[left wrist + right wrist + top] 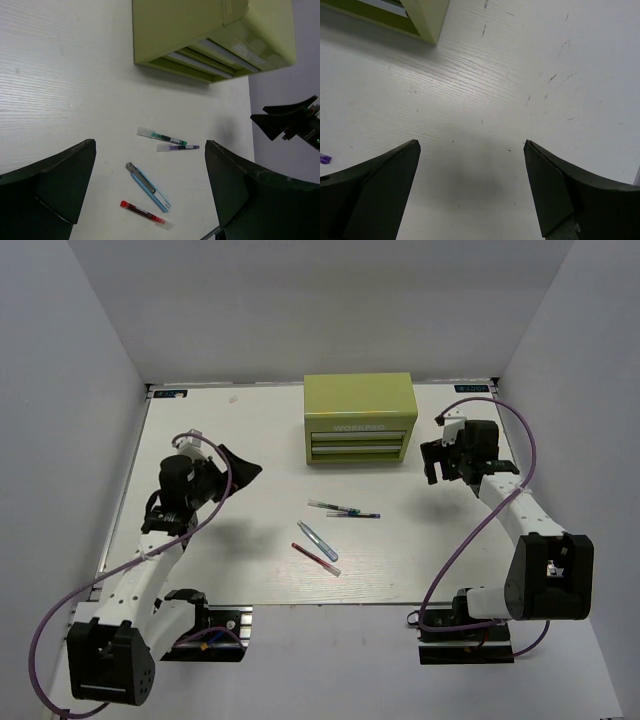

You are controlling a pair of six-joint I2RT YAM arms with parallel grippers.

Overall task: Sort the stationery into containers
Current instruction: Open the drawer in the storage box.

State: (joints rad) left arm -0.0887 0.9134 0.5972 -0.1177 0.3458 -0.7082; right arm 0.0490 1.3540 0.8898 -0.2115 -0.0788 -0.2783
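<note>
A boxy yellow-green metal chest (360,420) sits at the far middle of the white table (400,560). In front of it lie four thin sticks: teal stick (328,506), dark blue stick (360,514), pale blue stick (317,540) and red stick (315,558). The left gripper (240,470) and right gripper (437,462) hover on either side, jaws wide and holding nothing.

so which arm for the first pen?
Left, probably. The left gripper is open with all three pens and a pale blue utility knife in its wrist view; the right gripper, also open, sees only a purple tip.

The white table (230,550) carries a yellow-green chest (360,410) and four pen-like sticks (317,540) near its middle.
</note>
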